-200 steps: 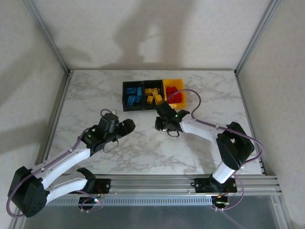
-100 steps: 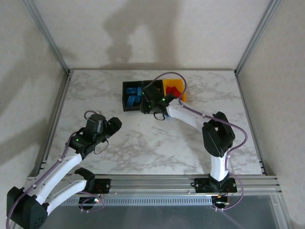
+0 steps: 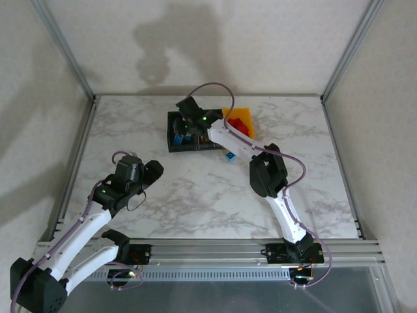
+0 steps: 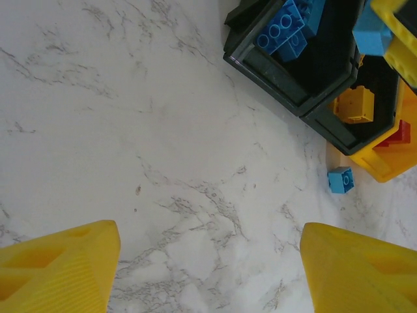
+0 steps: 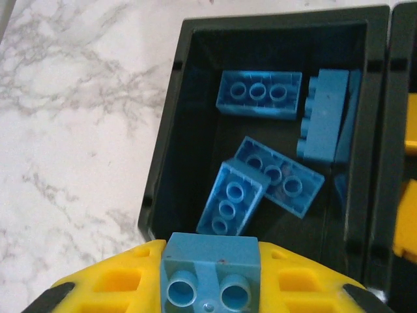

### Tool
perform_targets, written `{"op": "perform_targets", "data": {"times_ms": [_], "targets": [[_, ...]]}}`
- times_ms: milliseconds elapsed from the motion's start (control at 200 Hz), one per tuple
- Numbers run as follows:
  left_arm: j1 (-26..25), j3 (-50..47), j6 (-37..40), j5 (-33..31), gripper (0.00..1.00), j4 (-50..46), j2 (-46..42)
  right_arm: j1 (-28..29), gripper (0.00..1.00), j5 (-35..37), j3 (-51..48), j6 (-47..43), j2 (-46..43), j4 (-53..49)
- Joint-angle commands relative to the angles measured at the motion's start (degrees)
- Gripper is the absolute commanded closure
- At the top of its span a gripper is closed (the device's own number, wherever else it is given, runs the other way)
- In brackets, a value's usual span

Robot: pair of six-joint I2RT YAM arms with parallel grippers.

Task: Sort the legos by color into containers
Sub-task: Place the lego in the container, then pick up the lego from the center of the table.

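Release is the step in hand. The right gripper point(image 5: 210, 290) is clamped on a small blue brick point(image 5: 212, 254), two round studs toward the wrist camera. It hangs over the near wall of the left black bin point(image 5: 164, 140), where several oblong blue bricks point(image 5: 259, 95) already lie. The brick sits above the rim rather than well over the bin's floor. I judge the drop would go better after a short push farther in, toward the bin's middle. Opened here, the brick might strike the wall and tumble back onto the marble table point(image 4: 130, 130). Keep it off the bin's right wall too, since the middle black bin point(image 4: 339, 127) with its yellow bricks point(image 4: 354, 104) lies just beside. Open wide and lift straight up, so that the brick is not dragged out again.

The left gripper point(image 4: 208, 274) hangs over bare table, near and left of the bins, its yellow fingers point(image 4: 58, 264) wide apart and holding nothing. One loose blue brick point(image 4: 341, 180) rests on the table just beside the near-left corner of the yellow-orange bin point(image 4: 391, 171), which holds red bricks point(image 4: 399, 134). That one appears to be the next to fetch.
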Motion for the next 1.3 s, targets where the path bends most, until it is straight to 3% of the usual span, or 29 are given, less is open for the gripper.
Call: {"op": "perform_targets", "data": {"times_ms": [0, 205, 491, 626, 921, 1056, 1297], "targets": [[0.58, 1.20, -0.06, 0.71, 0.27, -1.59, -1.21, -2.21, 0.75, -3.13, 4.62, -0.18, 4.00, -1.00], [0.63, 0.52, -0.14, 1.06, 0.27, -1.53, -1.12, -4.37, 0.74, -8.74, 9.43, 1.57, 8.84, 3.22], [0.68, 0.44, -0.42, 0.89, 0.27, -1.88, -2.04, -5.95, 0.66, -9.32, 11.74, 2.59, 11.33, 4.63], [0.65, 0.52, -0.49, 0.87, 0.27, -1.84, -2.04, -5.95, 0.58, -9.28, 11.91, 3.03, 11.51, 4.68], [0.67, 0.61, -0.62, 1.75, 0.27, -1.09, -1.87, -5.79, 0.56, -8.32, 10.69, 2.05, 8.82, 4.11], [0.38, 0.46, 0.79, 3.93, 0.27, 0.86, -1.38, -3.80, 0.52, -3.80, 0.69, -1.57, -0.69, 7.35], [-1.13, 1.13, 1.98, 6.37, 0.26, 5.32, 1.84, -3.03, 0.43, 2.97, -27.77, -0.65, -23.08, 13.75]]}}
